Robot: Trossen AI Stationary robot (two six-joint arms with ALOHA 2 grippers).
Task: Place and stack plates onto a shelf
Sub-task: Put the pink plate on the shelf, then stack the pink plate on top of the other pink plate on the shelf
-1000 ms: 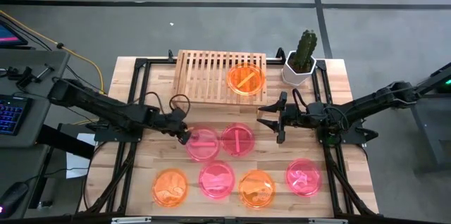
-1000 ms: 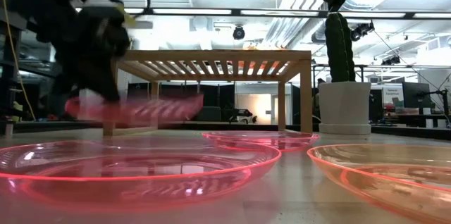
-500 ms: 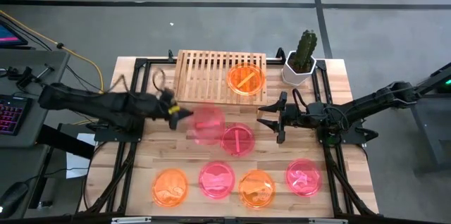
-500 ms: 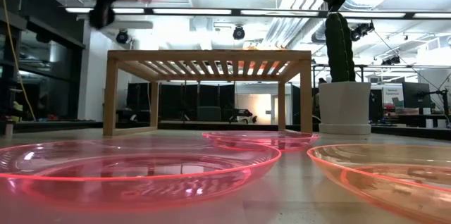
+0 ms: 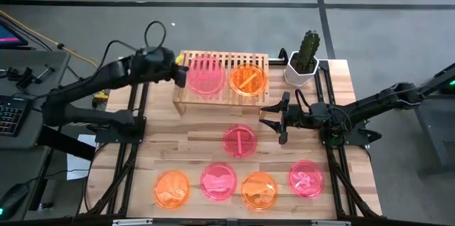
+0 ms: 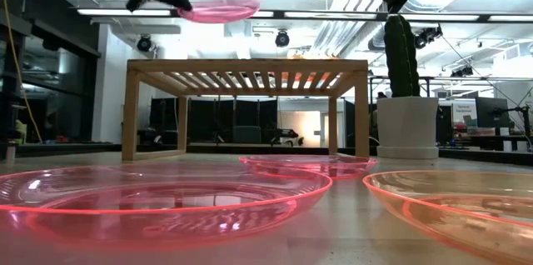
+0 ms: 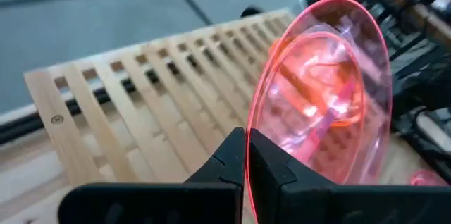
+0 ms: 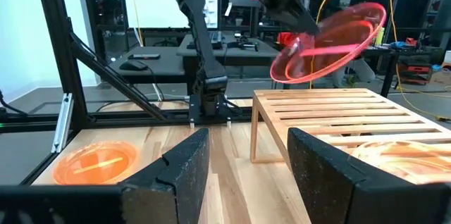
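Overhead, left gripper (image 5: 178, 71) pinches rim of pink plate (image 5: 205, 74), fingers (image 7: 232, 162) pressed together on its edge, plate held in air above left half of wooden shelf (image 5: 186, 87), clear of slats in low view. Orange plate (image 5: 248, 79) rests on shelf's right half. Right gripper (image 5: 274, 118) hovers spread and empty, near potted cactus (image 5: 305, 57). On tabletop (image 5: 355, 183): pink striped plate (image 5: 239, 140) mid-table; front row runs orange, pink, orange, pink.
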